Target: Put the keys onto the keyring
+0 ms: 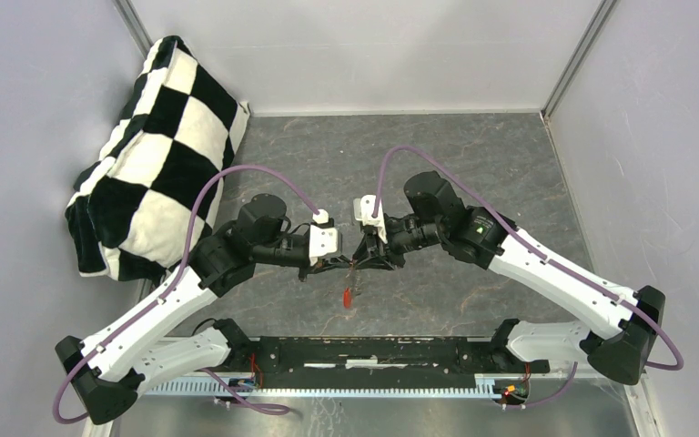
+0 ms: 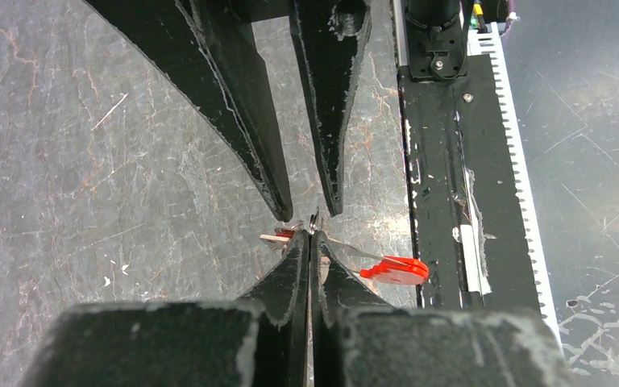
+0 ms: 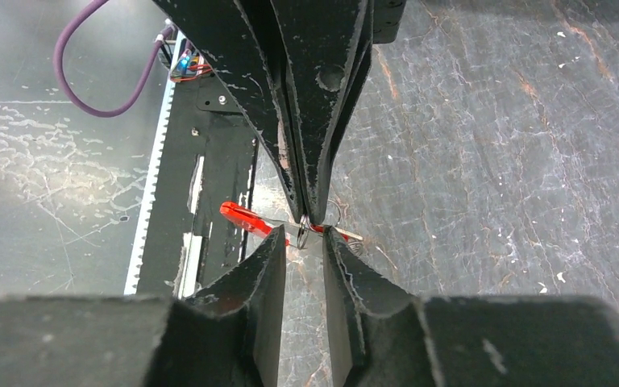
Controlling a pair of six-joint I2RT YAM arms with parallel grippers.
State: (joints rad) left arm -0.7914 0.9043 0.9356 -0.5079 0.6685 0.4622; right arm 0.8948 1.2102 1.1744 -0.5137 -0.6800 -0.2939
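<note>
**Inspector:** What was the state of the left gripper (image 2: 310, 244)?

**Assessor:** Its fingers were pressed together, pinching the thin wire loop of the keyring (image 3: 305, 224) at the very tips. I judged this was to present the loop edge-on and steady for the other arm.

**Inspector:** And the right gripper (image 3: 304, 240)?

**Assessor:** Its fingers stood apart, tip to tip with the left, one on either side of that loop. I could not tell whether either pad touched metal. All the fingers were black, tapered, and scuffed pale along the edges.

**Inspector:** Where were the keys?

**Assessor:** A glossy red plastic piece (image 2: 395, 268) on a slim metal stem hung just beside and below the tips. It could have been the red key head or the ring's band; the views did not settle it. No black-headed key was visible.

**Inspector:** And the surroundings?

**Assessor:** Beneath the tips lay the grey, veined, scratched table (image 2: 129, 201). Further out were the black base rail (image 2: 443, 201) with its white toothed strip, and a soft checkered cushion (image 1: 159, 146), well apart from the work.
</note>
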